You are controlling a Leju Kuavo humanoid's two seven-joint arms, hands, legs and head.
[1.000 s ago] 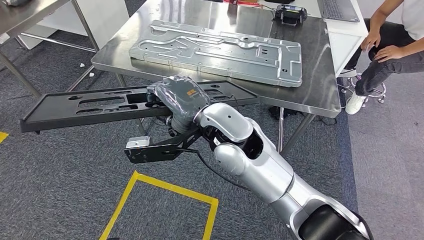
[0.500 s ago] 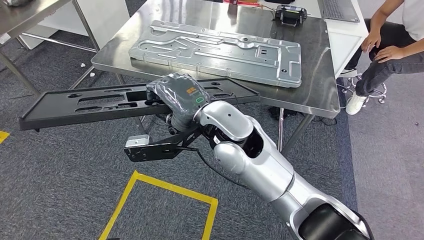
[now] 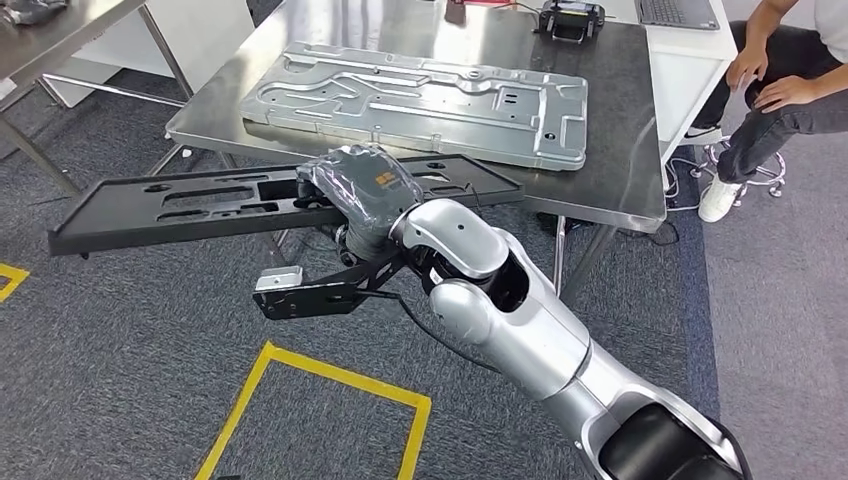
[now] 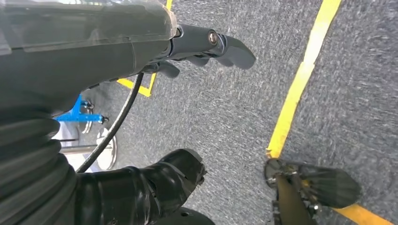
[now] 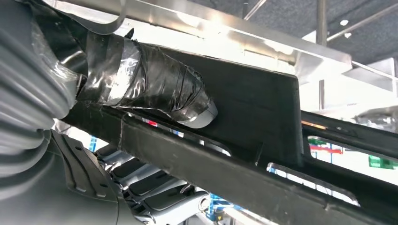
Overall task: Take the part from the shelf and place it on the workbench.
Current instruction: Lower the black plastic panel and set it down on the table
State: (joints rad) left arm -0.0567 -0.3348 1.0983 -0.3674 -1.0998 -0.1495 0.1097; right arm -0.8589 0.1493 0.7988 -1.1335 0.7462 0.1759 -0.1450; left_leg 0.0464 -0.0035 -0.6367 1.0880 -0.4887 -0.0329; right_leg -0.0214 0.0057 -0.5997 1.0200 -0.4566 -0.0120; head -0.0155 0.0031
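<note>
Workbench (image 3: 620, 190): steel, silver panel (image 3: 420, 100) laid flat.
Black part (image 3: 200, 205): gripped mid-length by right hand (image 3: 360, 190), balanced beside workbench.
Left hand (image 4: 141, 47): nothing held, fingers loosely apart.

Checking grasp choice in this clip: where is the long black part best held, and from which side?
Near its middle, as the right hand does now: the black part is a long flat panel, so a central hold likely balances both ends. Come from its near long edge, fingers through a cutout, since the workbench lies beyond the far edge.
</note>
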